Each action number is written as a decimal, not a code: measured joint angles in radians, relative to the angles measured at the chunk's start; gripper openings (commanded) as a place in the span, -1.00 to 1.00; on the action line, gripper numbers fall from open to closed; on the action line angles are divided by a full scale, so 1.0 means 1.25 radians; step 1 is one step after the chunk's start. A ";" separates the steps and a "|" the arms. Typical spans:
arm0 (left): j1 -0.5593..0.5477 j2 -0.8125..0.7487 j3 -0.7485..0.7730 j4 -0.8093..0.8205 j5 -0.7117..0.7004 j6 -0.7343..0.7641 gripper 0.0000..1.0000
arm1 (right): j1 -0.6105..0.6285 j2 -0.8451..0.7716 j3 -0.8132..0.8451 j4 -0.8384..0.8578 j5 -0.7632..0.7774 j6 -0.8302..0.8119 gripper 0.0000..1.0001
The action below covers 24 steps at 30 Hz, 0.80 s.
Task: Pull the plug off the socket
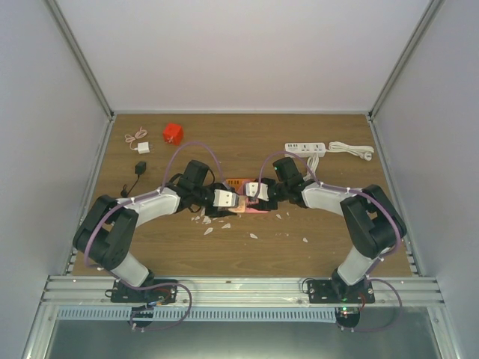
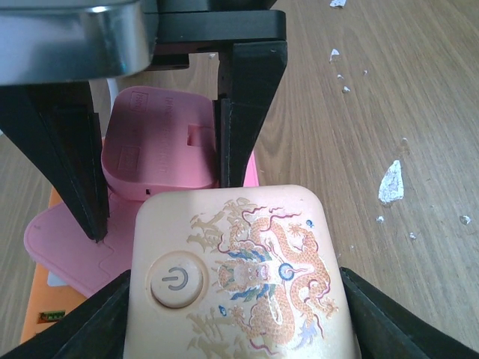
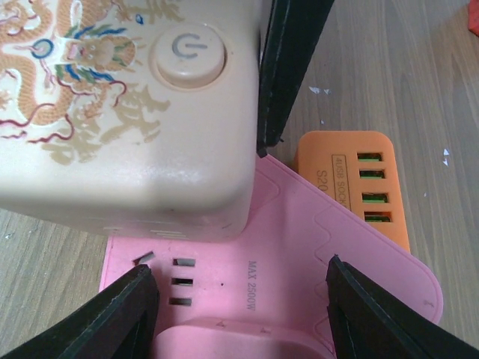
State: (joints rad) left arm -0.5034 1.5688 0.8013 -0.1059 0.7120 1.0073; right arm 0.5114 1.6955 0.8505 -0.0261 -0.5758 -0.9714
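Note:
A pink plug (image 2: pixel 161 142) sits in the flat pink socket plate (image 2: pixel 60 247) at the table's middle (image 1: pixel 243 207). My right gripper (image 1: pixel 258 192) straddles the plug, and its fingers (image 2: pixel 239 112) press both sides. The right wrist view shows the plug (image 3: pixel 239 344) between my right gripper (image 3: pixel 239 307) jaws, on the plate (image 3: pixel 299 247) marked MAX 2500W. My left gripper (image 1: pixel 224 199) is shut on a cream block (image 2: pixel 239 277) with a dragon print and a power button, at the socket's end. Its finger (image 3: pixel 292 75) shows beside that block (image 3: pixel 112 112).
An orange USB part (image 3: pixel 352 179) joins the pink plate. A red cube (image 1: pixel 173 133), a white charger (image 1: pixel 138 143) and a black adapter (image 1: pixel 140 167) lie at back left. A white power strip (image 1: pixel 305 149) with its cable lies at back right. White scraps (image 1: pixel 228 224) litter the wood.

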 measured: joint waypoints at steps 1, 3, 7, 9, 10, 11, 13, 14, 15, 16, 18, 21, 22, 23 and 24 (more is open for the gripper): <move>0.000 -0.001 -0.002 0.001 -0.002 0.005 -0.39 | 0.000 0.001 0.000 0.001 0.000 0.000 0.19; -0.002 -0.005 -0.009 0.010 -0.006 0.018 -0.39 | 0.000 0.001 0.000 0.002 0.000 0.000 0.19; -0.017 -0.026 -0.040 0.045 -0.034 0.047 -0.39 | 0.000 0.002 0.001 0.002 0.000 0.000 0.18; -0.024 -0.039 -0.060 0.069 -0.052 0.063 -0.40 | 0.001 0.002 0.001 0.003 0.000 0.000 0.19; -0.026 -0.043 -0.065 0.075 -0.057 0.068 -0.40 | 0.001 0.002 0.001 0.003 0.001 0.000 0.18; -0.027 -0.045 -0.069 0.079 -0.061 0.070 -0.41 | 0.001 0.004 0.001 0.004 0.000 0.000 0.18; -0.027 -0.046 -0.070 0.081 -0.062 0.071 -0.42 | 0.002 0.005 0.001 0.006 0.001 0.000 0.18; -0.027 -0.046 -0.070 0.081 -0.062 0.069 -0.43 | 0.002 0.005 0.002 0.006 0.001 0.000 0.18; -0.027 -0.046 -0.070 0.080 -0.060 0.065 -0.43 | 0.002 0.005 0.002 0.006 0.001 0.000 0.18; -0.027 -0.046 -0.068 0.078 -0.059 0.061 -0.43 | 0.003 0.005 0.002 0.006 0.000 0.000 0.18; -0.024 -0.046 -0.061 0.064 -0.051 0.044 -0.43 | 0.003 0.005 0.002 0.006 0.000 0.001 0.18; -0.020 -0.046 -0.053 0.049 -0.038 0.016 -0.44 | 0.004 0.005 0.002 0.006 -0.002 0.002 0.17; -0.018 -0.046 -0.053 0.048 -0.034 0.008 -0.44 | 0.005 0.005 0.002 0.006 -0.003 0.002 0.17; -0.017 -0.046 -0.053 0.047 -0.033 0.002 -0.44 | 0.005 0.006 0.002 0.006 -0.004 0.002 0.17; -0.017 -0.046 -0.053 0.047 -0.030 -0.004 -0.44 | 0.005 0.006 0.002 0.006 -0.005 0.002 0.17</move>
State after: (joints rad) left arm -0.5243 1.5116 0.7353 -0.0467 0.6743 1.0023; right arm 0.5171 1.7027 0.8528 -0.0181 -0.5816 -0.9688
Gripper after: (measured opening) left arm 0.620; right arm 0.599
